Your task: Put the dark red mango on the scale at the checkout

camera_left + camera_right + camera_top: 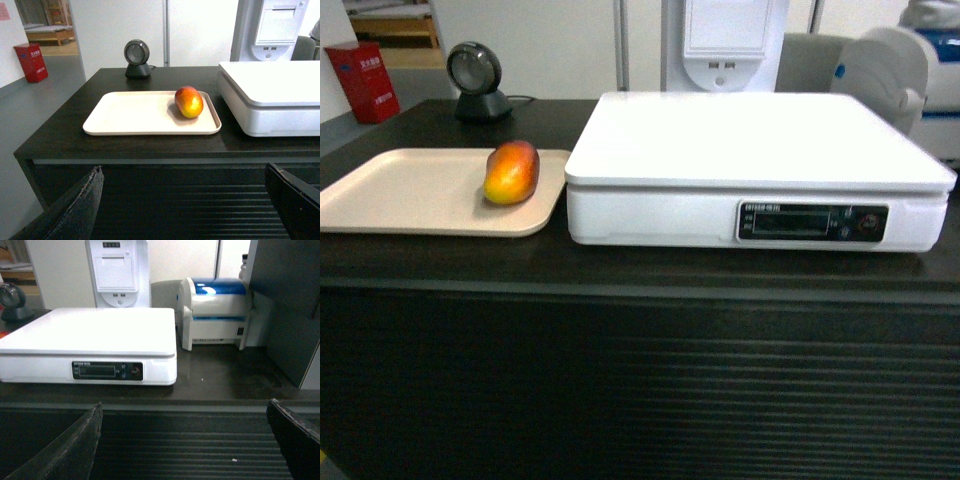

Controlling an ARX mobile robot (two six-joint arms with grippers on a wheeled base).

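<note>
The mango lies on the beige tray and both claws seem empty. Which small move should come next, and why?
Probably the left claw should advance, open as it is, toward the dark red mango. The fruit lies at the right end of the beige tray, beside the scale, on this arm's side. Neither claw holds anything, and the scale top is bare.

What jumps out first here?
The dark red mango, lying at the right end of a beige tray on the checkout. Right of the tray, the big white scale has nothing on top. A round black scanner stands behind the tray.
</note>
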